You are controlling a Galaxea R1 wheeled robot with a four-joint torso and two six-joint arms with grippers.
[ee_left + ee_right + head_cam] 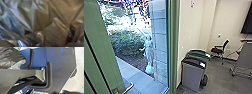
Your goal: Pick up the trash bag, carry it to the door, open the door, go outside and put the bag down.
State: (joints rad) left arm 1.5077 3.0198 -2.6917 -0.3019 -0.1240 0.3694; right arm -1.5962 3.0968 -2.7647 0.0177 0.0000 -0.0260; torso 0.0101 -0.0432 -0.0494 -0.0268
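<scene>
Speaker A: "Where is the trash bag [55, 33]?"
Speaker B: "Crumpled and shiny, close to the left wrist camera; dark film also lies near the robot's plate [61, 73]; whether either tool is open, closed or gripping cannot be told."
Speaker A: "And the door [107, 45]?"
Speaker B: "Green, standing open; paving [130, 68], shrub [125, 42] and pale statue [149, 51] outside; grey bin [190, 75] inside."

Glossy, crinkled plastic trash bag [53, 28]
</scene>
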